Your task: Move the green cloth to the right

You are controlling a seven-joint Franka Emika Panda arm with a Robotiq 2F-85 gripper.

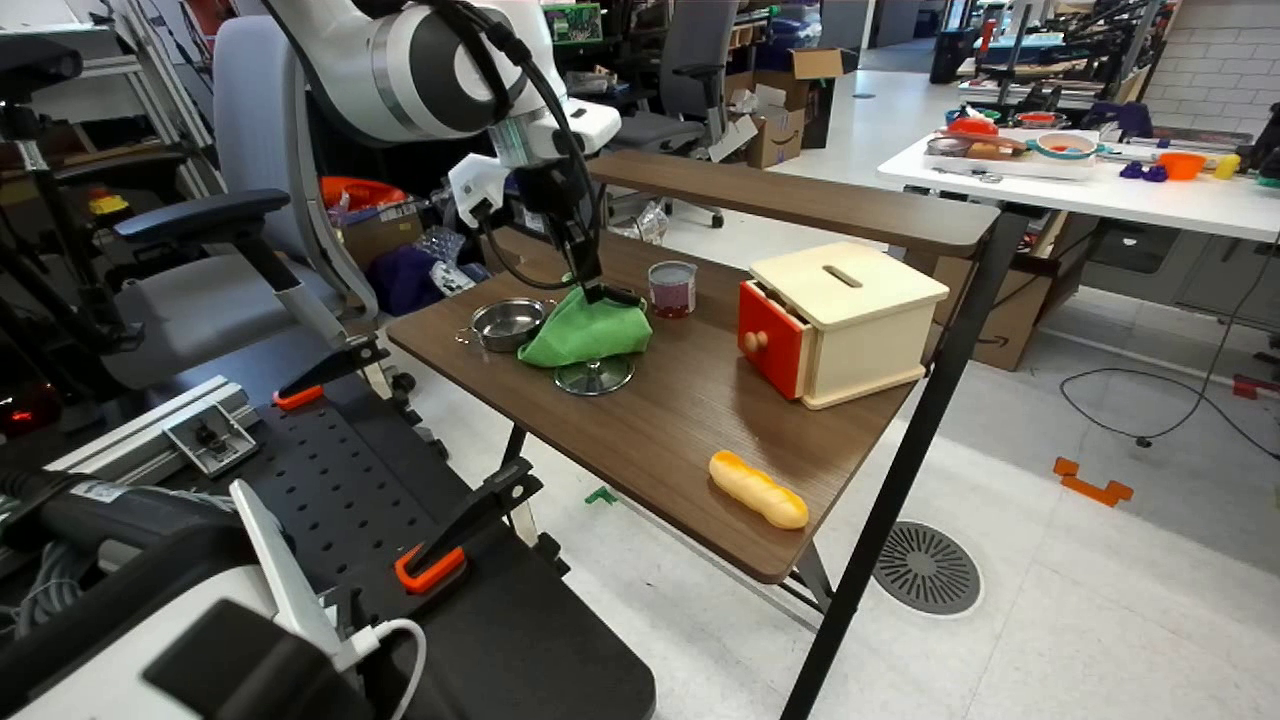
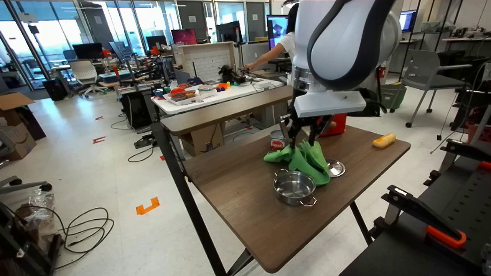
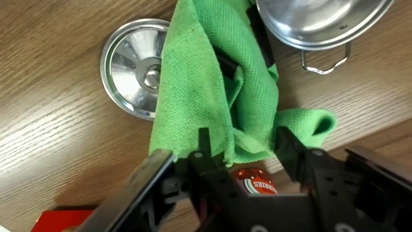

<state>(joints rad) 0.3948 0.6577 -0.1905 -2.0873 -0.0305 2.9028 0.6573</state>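
Closest, wrist view: black two-fingered hand [image 3: 243,132], released, fingers [image 3: 204,140] spread well apart. Past the tips: rumpled green textured cloth [image 3: 190,96], on brown wood-grain worktop [image 1: 690,430], folds bunched up; contact w/ tips, can't tell. Black strip [image 3: 262,37], unident., partly covered by cloth. One side of cloth: round silver metal lid [image 3: 132,74] w/ knob, part hidden by it. Opp. side: round silver metal pot [image 2: 294,188] w/ wire handles, just beside; cloth sits btwn the two. Upright cylindrical can w/ red label [image 1: 671,290], near cloth.

Farther along same worktop, well apart from cloth: pale wooden box [image 1: 875,345], slotted top, red front; elongated yellow bread-like item [image 1: 758,488], nr edge.

Beyond, both exterior views: long brown raised shelf [image 1: 800,200], then white table [image 1: 1150,206] w/ asst. coloured items. Farther back, in an exterior view: person in white top [image 2: 288,44], part hidden, forearm outstretched.
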